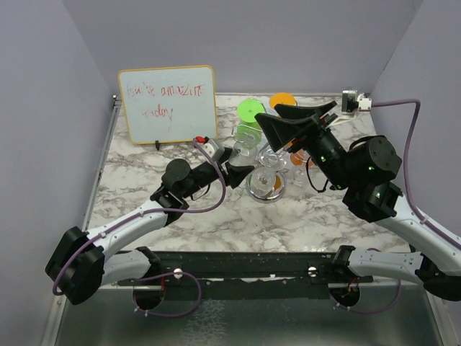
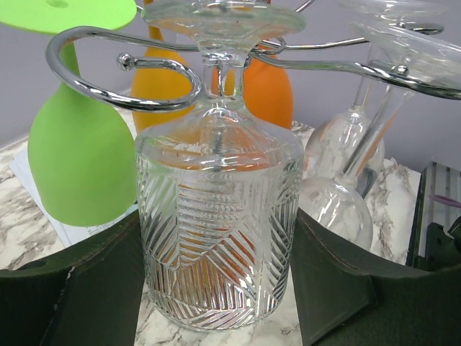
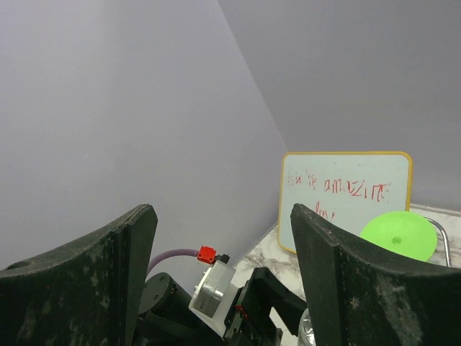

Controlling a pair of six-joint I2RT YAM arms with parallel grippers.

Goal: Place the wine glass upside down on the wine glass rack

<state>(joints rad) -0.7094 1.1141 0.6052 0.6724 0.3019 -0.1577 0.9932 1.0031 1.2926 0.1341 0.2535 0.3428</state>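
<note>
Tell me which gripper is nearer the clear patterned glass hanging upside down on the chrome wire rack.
Left. The left gripper clasps the clear patterned glass from both sides; the right gripper hangs above the chrome wire rack, open, empty.

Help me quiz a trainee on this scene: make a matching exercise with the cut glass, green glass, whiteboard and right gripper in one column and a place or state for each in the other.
Column one
1. cut glass
2. green glass
3. whiteboard
4. right gripper

Column two
A. open, holding nothing
B. stands at the back left of the table, with red writing
C. hangs upside down on the rack, between the left fingers
D. hangs on the rack with no fingers around it

Pairs: 1-C, 2-D, 3-B, 4-A
</note>
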